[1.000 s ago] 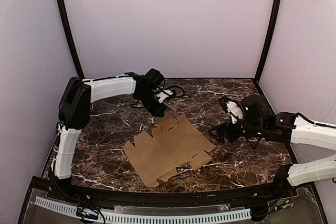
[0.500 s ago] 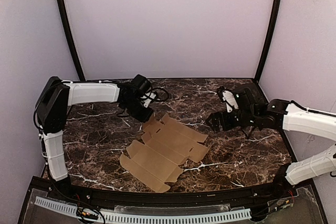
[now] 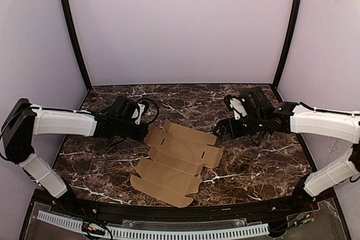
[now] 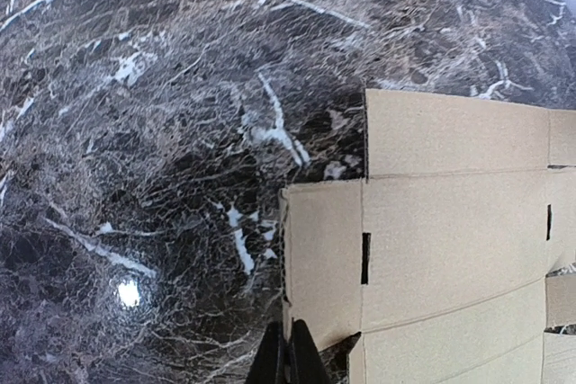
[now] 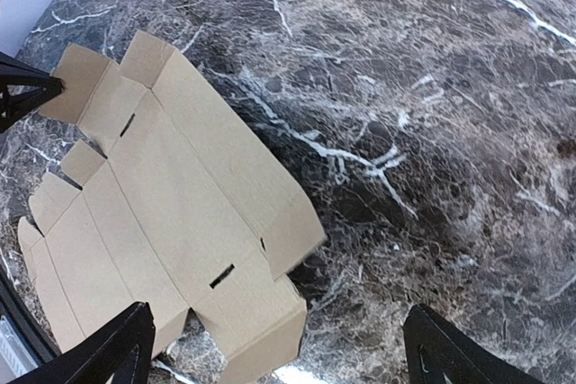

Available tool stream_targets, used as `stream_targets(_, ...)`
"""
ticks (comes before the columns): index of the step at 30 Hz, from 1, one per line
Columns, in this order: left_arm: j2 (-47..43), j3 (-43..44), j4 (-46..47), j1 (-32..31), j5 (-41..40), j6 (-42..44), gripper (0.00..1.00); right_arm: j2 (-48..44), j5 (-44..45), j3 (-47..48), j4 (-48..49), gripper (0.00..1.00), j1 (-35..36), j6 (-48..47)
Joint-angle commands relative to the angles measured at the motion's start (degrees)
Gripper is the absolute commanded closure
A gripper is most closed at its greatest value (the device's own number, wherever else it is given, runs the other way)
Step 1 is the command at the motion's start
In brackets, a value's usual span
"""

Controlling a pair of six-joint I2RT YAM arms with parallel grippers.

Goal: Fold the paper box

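Note:
The paper box is a flat brown die-cut cardboard sheet (image 3: 175, 160) with notched flaps, lying unfolded on the marble table. My left gripper (image 3: 145, 134) is shut on the sheet's left end flap. In the left wrist view its fingers (image 4: 290, 341) pinch the edge of that flap (image 4: 326, 258). My right gripper (image 3: 223, 132) is open and empty just off the sheet's right end. In the right wrist view its gripper (image 5: 277, 314) stands wide apart over the sheet's near corner (image 5: 180, 204). The left gripper's tip (image 5: 20, 87) shows there, on the far flap.
The dark marble table (image 3: 264, 161) is walled by pale panels and two black corner posts (image 3: 73, 32). A black rail with a white perforated strip (image 3: 169, 230) runs along the near edge. Cables (image 3: 151, 108) loop over the left wrist.
My left arm has pulled back to the left and dragged the sheet left, turning it. My right gripper has moved slightly back and left, still open.

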Motion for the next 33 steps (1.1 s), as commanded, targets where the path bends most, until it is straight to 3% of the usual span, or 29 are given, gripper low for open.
stream_targets(1, -5.7, -6.2, 13.5, -0.9, 1.0, 1.6, 1.00, 3.3, -8.2, 5.6, 2.2, 0.05, -1.4, -8.9)
stream_targets(10, -11.4, -15.0, 23.4, -1.0, 4.8, 3.6, 1.00, 13.9, -15.6, 17.6, -6.2, 0.21, -3.3, -22.2)
stream_targets(15, -13.1, -18.0, 26.8, -1.1, 6.3, 4.6, 1.00, 19.6, -19.2, 22.3, -10.6, 0.39, -3.9, -25.4)
stream_targets(18, -14.0, -19.2, 28.3, -1.1, 6.6, 4.9, 0.99, 22.1, -20.1, 24.1, -11.8, 0.45, -4.0, -26.0)
stream_targets(33, -15.4, -20.7, 29.2, -1.1, 8.7, 7.0, 1.00, 27.2, -21.7, 28.2, -14.8, 0.50, -5.2, -30.3)
